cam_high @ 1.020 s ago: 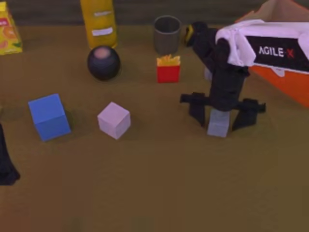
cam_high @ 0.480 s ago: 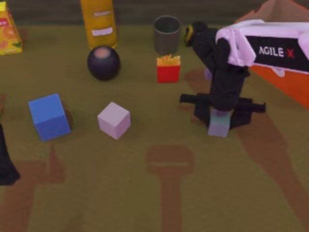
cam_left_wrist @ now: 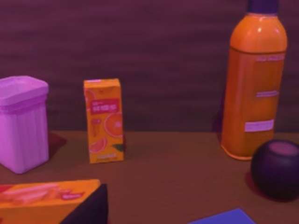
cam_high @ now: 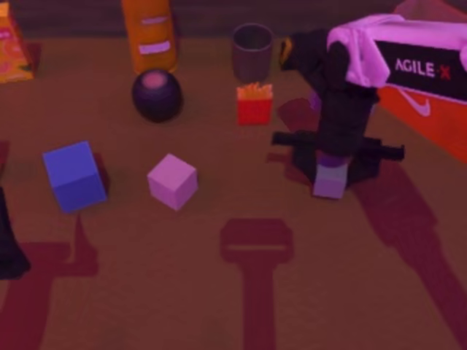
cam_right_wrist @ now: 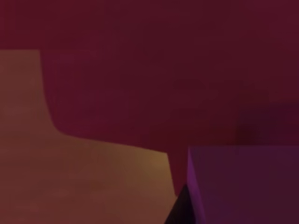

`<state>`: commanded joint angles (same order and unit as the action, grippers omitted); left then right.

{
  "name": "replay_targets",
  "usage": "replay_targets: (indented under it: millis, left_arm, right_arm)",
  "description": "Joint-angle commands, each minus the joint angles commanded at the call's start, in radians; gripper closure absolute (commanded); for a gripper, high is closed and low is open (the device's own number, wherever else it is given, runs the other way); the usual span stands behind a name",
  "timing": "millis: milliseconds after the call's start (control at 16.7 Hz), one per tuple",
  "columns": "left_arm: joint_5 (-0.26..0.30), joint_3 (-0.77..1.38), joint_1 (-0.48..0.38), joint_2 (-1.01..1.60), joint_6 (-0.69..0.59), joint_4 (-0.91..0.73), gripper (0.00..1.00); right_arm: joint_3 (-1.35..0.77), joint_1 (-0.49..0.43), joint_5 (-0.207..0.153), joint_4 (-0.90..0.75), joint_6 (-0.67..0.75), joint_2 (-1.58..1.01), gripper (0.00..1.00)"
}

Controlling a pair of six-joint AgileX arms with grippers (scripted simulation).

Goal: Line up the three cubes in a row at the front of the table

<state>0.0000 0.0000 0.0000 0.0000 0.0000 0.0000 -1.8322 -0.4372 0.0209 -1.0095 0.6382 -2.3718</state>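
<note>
Barely begun. Right hand clenched on the small grey-blue cube, right of the desk's centre. Blue cube and white cube unmoved mid-desk at left, no row formed. Left hand parked at left edge, grip state unclear.

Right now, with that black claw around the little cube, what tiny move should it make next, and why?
Probably lift it slightly. The right gripper looks closed on the smallest cube, which sits far right of the blue cube and white cube, so it needs carrying toward the row.
</note>
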Motion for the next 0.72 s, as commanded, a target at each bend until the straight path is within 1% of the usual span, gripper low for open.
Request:
replay_targets:
  millis: [180, 300, 600, 720]
  left_arm:
    - [0.0, 0.0, 0.0, 0.0, 0.0, 0.0, 0.0]
    - [0.0, 0.0, 0.0, 0.0, 0.0, 0.0, 0.0]
    - [0.0, 0.0, 0.0, 0.0, 0.0, 0.0, 0.0]
    - [0.0, 0.0, 0.0, 0.0, 0.0, 0.0, 0.0]
  right_arm:
    - [-0.065, -0.004, -0.001, -0.111, -0.001, 0.035, 1.0]
    - [-0.093, -0.007, -0.001, -0.149, -0.003, 0.054, 1.0]
    - [-0.09, -0.003, -0.002, -0.149, -0.003, 0.056, 1.0]
    - [-0.054, -0.019, -0.002, -0.137, -0.005, 0.091, 1.0]
